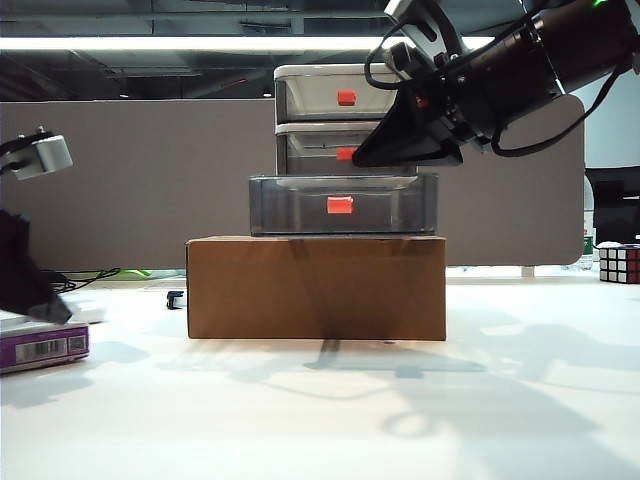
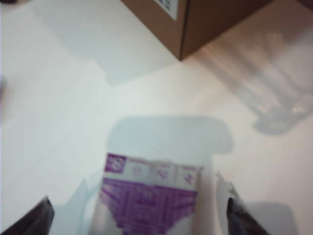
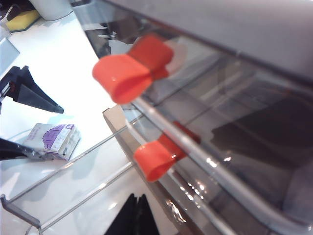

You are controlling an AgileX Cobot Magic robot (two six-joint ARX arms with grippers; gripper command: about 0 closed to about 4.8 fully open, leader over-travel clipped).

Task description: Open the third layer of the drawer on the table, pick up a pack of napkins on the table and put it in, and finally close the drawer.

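Observation:
The drawer [image 1: 310, 95] stands on a brown cardboard box. Its third layer [image 1: 300, 205] is pulled out towards the front, red handle facing forward. The purple and white pack of napkins [image 1: 40, 348] lies on the table [image 1: 320, 420] at the far left. My left gripper [image 2: 139, 226] is open just above it, one dark finger [image 2: 30, 221] on each side of the pack [image 2: 151, 196]. My right gripper [image 3: 137, 215] is shut and empty over the pulled-out layer's clear rim [image 3: 73, 164]; in the exterior view it [image 1: 370, 155] hangs before the middle layer.
The cardboard box [image 1: 315, 288] fills the table's middle. A Rubik's cube [image 1: 618, 263] sits at the far right. A grey partition [image 1: 130, 180] closes the back. A small dark object [image 1: 175, 298] lies left of the box. Two red handles [image 3: 129, 73] show near my right gripper.

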